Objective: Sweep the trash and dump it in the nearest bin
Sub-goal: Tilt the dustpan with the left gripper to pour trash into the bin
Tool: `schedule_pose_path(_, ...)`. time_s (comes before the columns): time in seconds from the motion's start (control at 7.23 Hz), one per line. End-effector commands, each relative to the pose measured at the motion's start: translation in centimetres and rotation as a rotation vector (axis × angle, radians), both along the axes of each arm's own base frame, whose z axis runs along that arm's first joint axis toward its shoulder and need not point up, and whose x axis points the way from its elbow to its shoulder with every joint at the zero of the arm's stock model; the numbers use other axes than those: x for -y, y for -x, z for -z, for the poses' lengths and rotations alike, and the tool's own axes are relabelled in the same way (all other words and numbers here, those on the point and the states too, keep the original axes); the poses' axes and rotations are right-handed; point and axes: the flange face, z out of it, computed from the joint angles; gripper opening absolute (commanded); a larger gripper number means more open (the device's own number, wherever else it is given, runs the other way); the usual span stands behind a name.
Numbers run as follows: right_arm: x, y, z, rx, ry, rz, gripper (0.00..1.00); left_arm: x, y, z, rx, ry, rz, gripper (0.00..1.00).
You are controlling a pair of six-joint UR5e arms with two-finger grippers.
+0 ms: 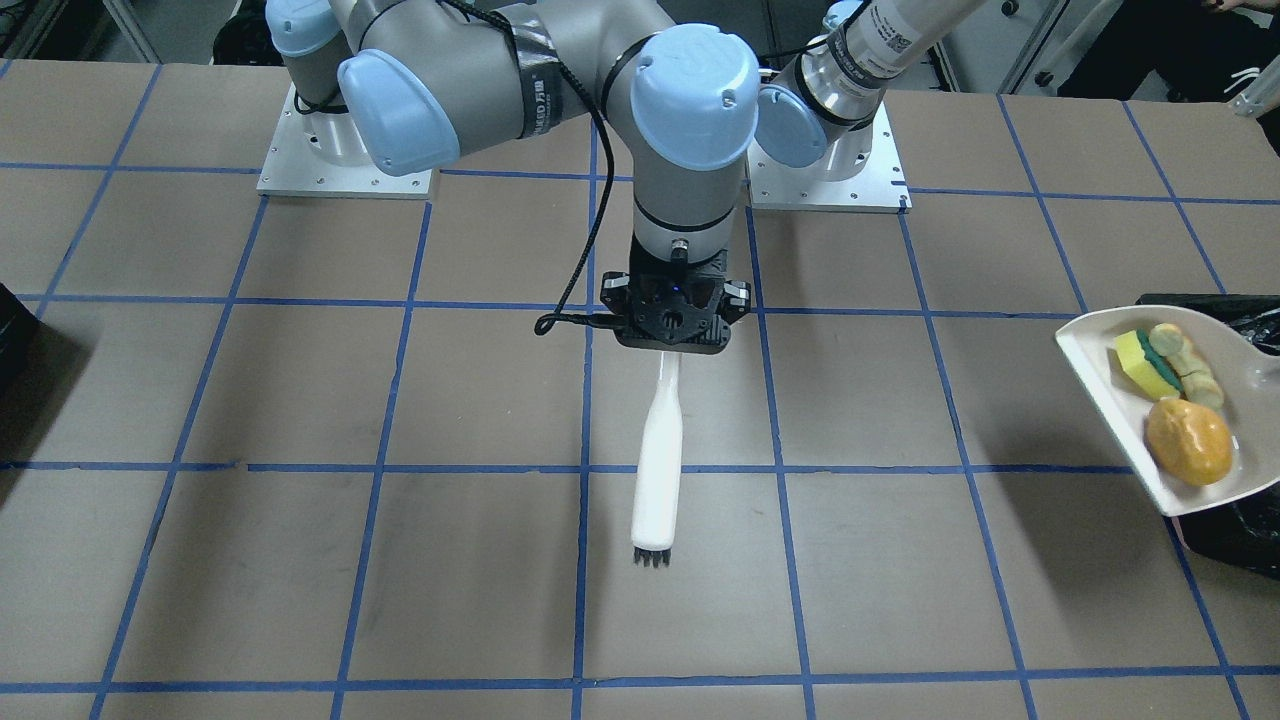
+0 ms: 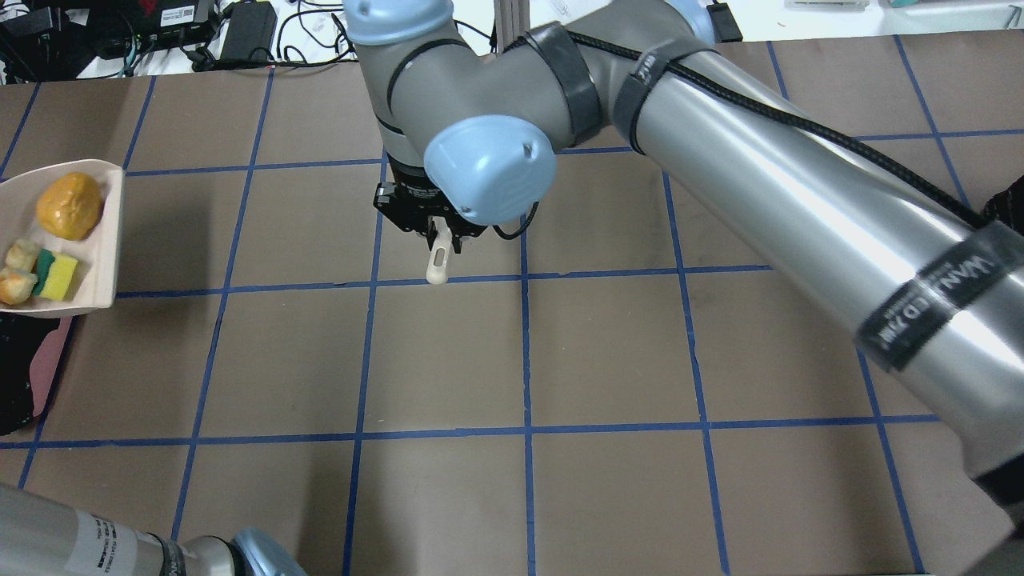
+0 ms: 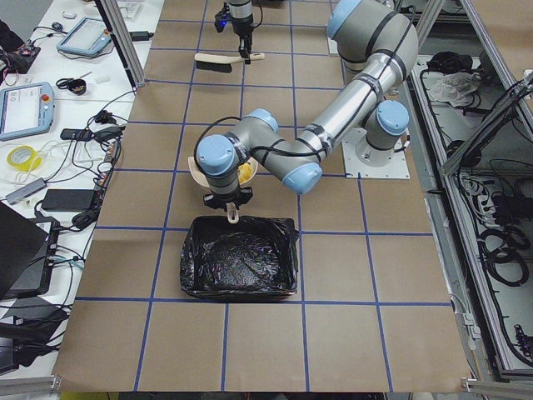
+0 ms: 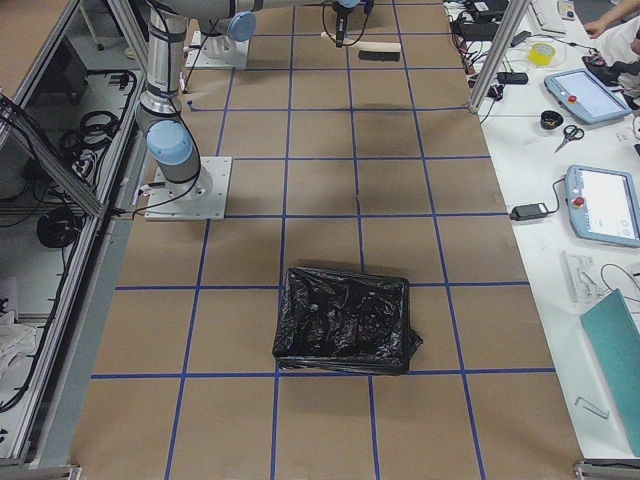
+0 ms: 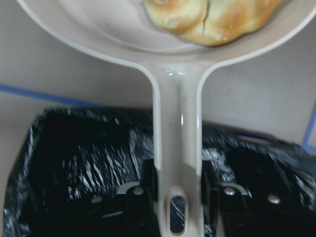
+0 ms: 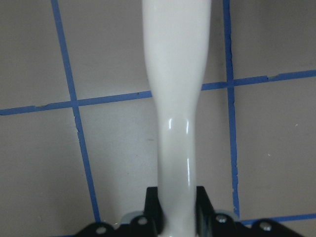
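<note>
My left gripper (image 5: 175,210) is shut on the handle of a cream dustpan (image 1: 1100,365) and holds it level at the edge of the black-bagged bin (image 3: 240,268). In the pan lie the golden-brown potato lump (image 1: 1188,441), the yellow-green sponge bit (image 1: 1145,364) and the tan braided pastry (image 1: 1187,364). The wrist view shows the pastry (image 5: 212,17) above the crinkled bag (image 5: 74,163). The overhead view shows the pan (image 2: 100,240) and the bin's pinkish wall (image 2: 50,364). My right gripper (image 1: 672,335) is shut on a white brush (image 1: 660,460) at mid-table, bristles pointing down at the table.
A second black-bagged bin (image 4: 345,320) stands at the table's end on my right; its dark edge shows in the front view (image 1: 10,335). The brown table (image 2: 608,352) has a grid of blue tape lines. The two arm bases (image 1: 345,150) stand at the back.
</note>
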Motion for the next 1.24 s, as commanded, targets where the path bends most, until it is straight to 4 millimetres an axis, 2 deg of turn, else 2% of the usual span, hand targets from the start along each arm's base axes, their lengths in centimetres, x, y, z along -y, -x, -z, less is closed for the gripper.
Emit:
schedule_pose_path(0.0,-3.6,5.3,0.6,0.010,0.017,-0.018,0.00,-2.1,-5.6,-3.5,0.129,-0.035,-0.007,0.00)
schedule_pose_path(0.14,-4.3,5.6,0.2,0.012,0.021,-0.018,0.00,-2.8,-8.3,-4.7,0.273,-0.030,-0.036,0.00)
schedule_pose_path(0.28,-4.4,5.7,0.1,0.013,0.021,-0.019,0.00,-3.3,-9.4,-4.9,0.334,-0.063,-0.049,0.00)
schedule_pose_path(0.41,-4.8,5.8,-0.4,0.015,0.025,-0.019,0.00,-3.7,-10.3,-5.8,0.445,-0.088,-0.064,0.00)
schedule_pose_path(0.55,-5.3,6.2,0.0,0.007,0.016,-0.025,0.00,-4.1,-10.4,-5.9,0.481,-0.127,-0.062,0.00)
schedule_pose_path(0.69,-6.0,7.1,0.2,0.000,0.006,-0.062,0.00,-4.1,-10.7,-6.9,0.592,-0.160,-0.063,0.00)
schedule_pose_path(0.83,-6.3,7.5,0.7,-0.004,0.000,-0.086,0.00,-3.1,-9.5,-6.6,0.643,-0.219,-0.042,0.00)
schedule_pose_path(0.97,-6.6,7.9,2.1,0.005,-0.014,-0.076,0.00,-1.3,-7.5,-7.3,0.757,-0.234,-0.041,0.00)
schedule_pose_path(1.11,-6.8,8.6,3.1,0.001,-0.019,-0.068,0.00,0.0,-5.4,-7.1,0.833,-0.214,-0.037,0.00)
